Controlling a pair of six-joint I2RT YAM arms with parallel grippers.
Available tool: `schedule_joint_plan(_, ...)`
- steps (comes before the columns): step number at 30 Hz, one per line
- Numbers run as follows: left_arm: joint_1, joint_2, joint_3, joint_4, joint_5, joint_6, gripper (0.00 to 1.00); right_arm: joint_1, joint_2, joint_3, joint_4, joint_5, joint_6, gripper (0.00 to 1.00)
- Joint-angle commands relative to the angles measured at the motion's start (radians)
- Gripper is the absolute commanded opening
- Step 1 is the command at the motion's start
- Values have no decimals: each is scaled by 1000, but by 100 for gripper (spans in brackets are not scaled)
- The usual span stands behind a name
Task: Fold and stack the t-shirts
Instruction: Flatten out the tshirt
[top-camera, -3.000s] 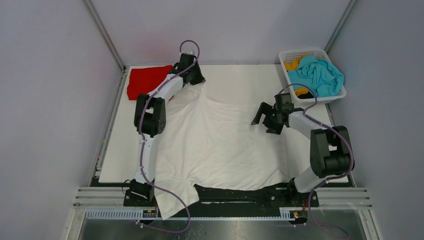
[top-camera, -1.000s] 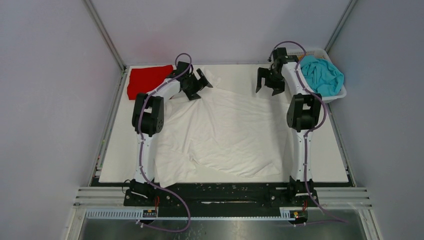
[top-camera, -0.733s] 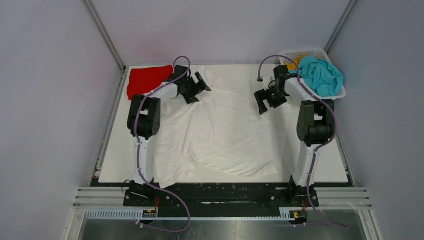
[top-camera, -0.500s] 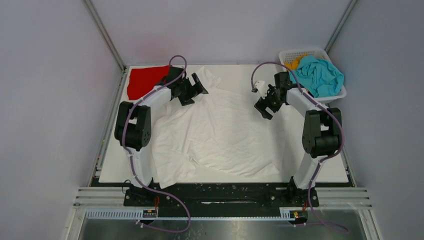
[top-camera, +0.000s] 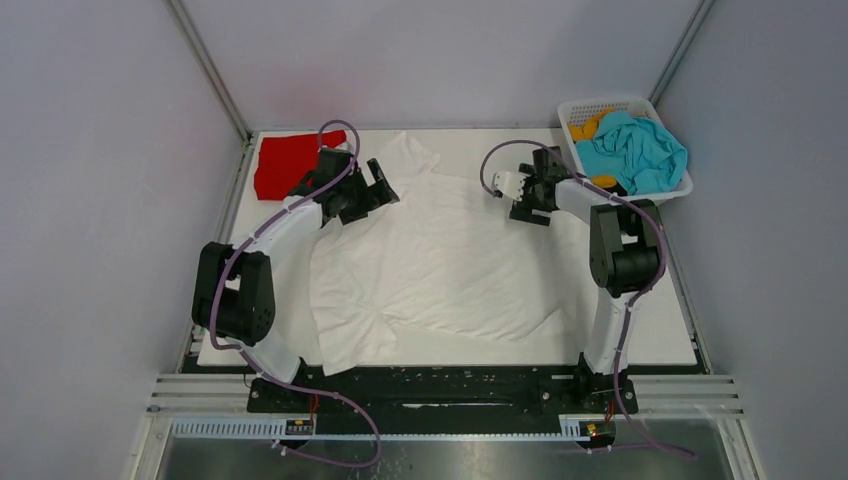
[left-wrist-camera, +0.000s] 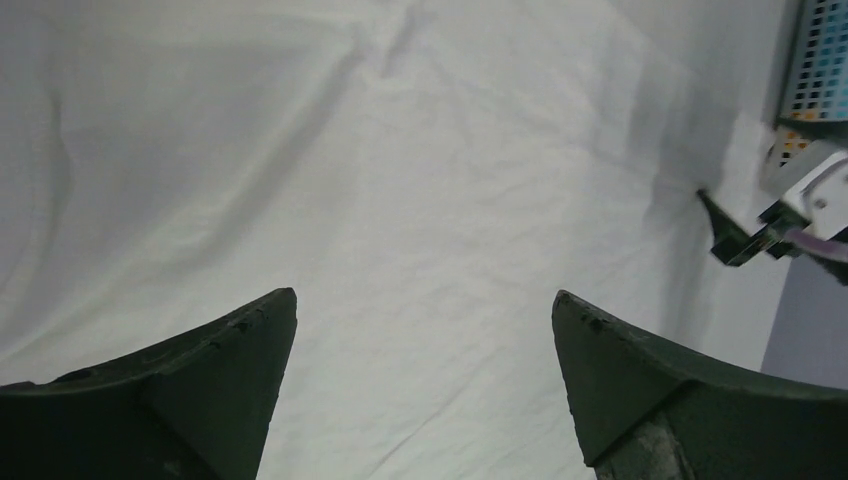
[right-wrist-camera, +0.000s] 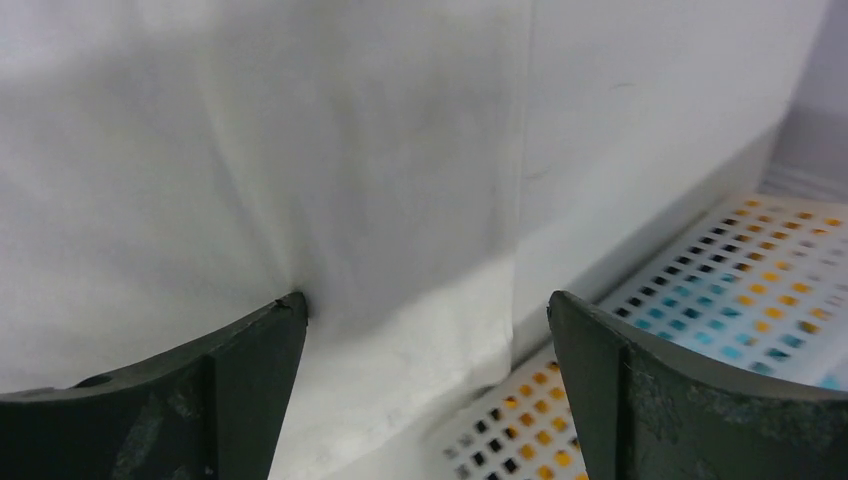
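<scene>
White basket (top-camera: 600, 103), far right, holds teal t-shirt (top-camera: 635, 150) atop orange-yellow t-shirt (top-camera: 585, 128). White t-shirt (top-camera: 440, 260) sprawls across the counter (top-camera: 660, 320), red t-shirt (top-camera: 285, 163) far-left; left end effector (left-wrist-camera: 425, 310) and right end effector (right-wrist-camera: 428, 305) gape empty.

The white t-shirt (top-camera: 440, 260) was plain, on a white worktop (top-camera: 650, 310); the red t-shirt (top-camera: 283, 165) was bright and unpatterned. The basket (top-camera: 605, 103) was white lattice, its teal t-shirt (top-camera: 635, 150) and orange-yellow t-shirt (top-camera: 583, 129) plain. The left gripper (left-wrist-camera: 422, 296) and right gripper (right-wrist-camera: 425, 298) were black
</scene>
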Motion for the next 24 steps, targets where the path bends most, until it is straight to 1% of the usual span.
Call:
schedule_joint_plan(1, 4, -49, -30, 22, -82, 18, 99, 0, 149, 81, 112, 140, -96, 99)
schedule_joint_plan(6, 14, 2, -25, 41, -101, 11, 99, -2, 258, 246, 73, 116, -95, 100)
schedule_joint_plan(9, 24, 44, 9, 35, -107, 9, 99, -1, 326, 327, 73, 125, -89, 99)
schedule_joint_plan(11, 28, 59, 36, 17, -121, 12, 99, 0, 344, 362, 77, 129, -65, 100)
schedule_joint_plan(13, 28, 50, 56, -3, -124, 16, 99, 3, 315, 359, 84, 118, -26, 100)
schedule_joint_plan(15, 28, 12, 46, -6, -121, 15, 99, 16, 232, 313, 110, 110, 16, 99)
schedule_joint_plan(17, 24, -44, 13, -5, -109, 11, 99, 38, 89, 234, 169, 113, 67, 99)
schedule_joint_plan(20, 2, -150, -66, -12, -107, -5, 99, 84, -120, 114, 297, 149, 225, 99)
schedule_joint_plan(22, -26, -242, -128, -24, -110, -22, 99, 115, -246, 57, 332, 192, 428, 100)
schedule_joint_plan(24, -65, -325, -194, -33, -122, -35, 99, 130, -366, 17, 302, 209, 686, 100)
